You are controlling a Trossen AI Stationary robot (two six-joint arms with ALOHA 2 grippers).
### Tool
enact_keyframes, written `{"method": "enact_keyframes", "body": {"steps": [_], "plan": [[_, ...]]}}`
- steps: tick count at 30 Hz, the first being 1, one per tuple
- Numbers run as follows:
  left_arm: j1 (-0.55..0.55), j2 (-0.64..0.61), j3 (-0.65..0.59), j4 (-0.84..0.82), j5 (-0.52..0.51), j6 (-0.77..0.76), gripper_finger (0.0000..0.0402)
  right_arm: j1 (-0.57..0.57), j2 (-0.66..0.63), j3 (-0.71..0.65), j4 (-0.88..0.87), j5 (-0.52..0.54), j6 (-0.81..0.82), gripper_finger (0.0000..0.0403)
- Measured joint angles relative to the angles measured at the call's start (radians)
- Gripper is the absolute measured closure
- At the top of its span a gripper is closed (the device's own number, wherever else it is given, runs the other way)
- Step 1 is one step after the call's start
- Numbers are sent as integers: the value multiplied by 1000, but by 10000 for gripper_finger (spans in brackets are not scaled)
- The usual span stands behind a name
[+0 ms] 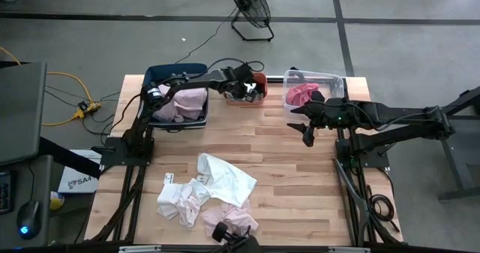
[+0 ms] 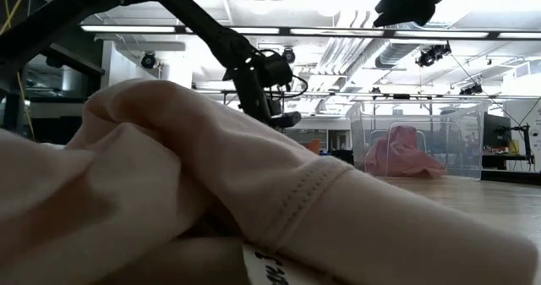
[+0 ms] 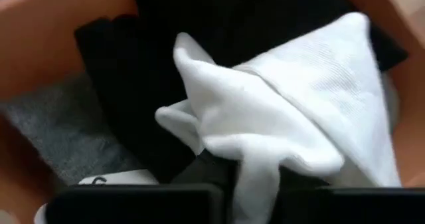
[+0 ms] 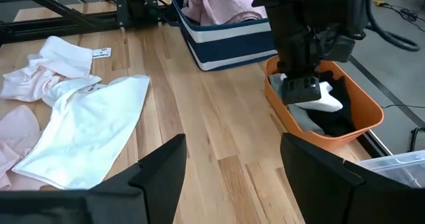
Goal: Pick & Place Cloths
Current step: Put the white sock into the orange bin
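My left gripper reaches down into the orange bin at the table's far edge, shut on a white cloth. That cloth lies over black cloths and a grey one in the bin. My right gripper hangs open above the table's right part, holding nothing. A white cloth and pink and white cloths lie loosely on the near half of the table. One pink cloth fills the lower part of the low view. My left gripper pinches a bunched fold of the white cloth between its two fingers. The fingers come from above, slanting down into the orange bin. The rest of the cloth lies spread on the black cloths in the bin.
A blue bin with pink cloths stands to the left of the orange bin. A clear bin with a pink cloth stands to its right. Bare wood shows between the bins and the loose cloths.
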Motion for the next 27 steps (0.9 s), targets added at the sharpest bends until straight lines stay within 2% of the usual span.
{"method": "enact_keyframes", "body": {"steps": [3,11,15,18,22,24,27], "plan": [[-6,0,27,-23,1,22,332,0,0,0,0,0,0,167],[-14,0,137,-147,0,32,163,0,0,0,-8,0,18,167],[-13,-1,204,-227,-7,25,107,0,0,0,-13,0,18,167],[-14,-1,255,-286,-47,22,90,0,0,0,-17,0,18,167],[-14,-3,295,-303,-67,22,95,0,0,0,-26,0,18,167],[-15,-3,310,-315,-67,22,110,0,0,0,-27,0,18,167],[-15,-3,317,-320,-68,26,159,0,0,0,-28,0,18,167]]}}
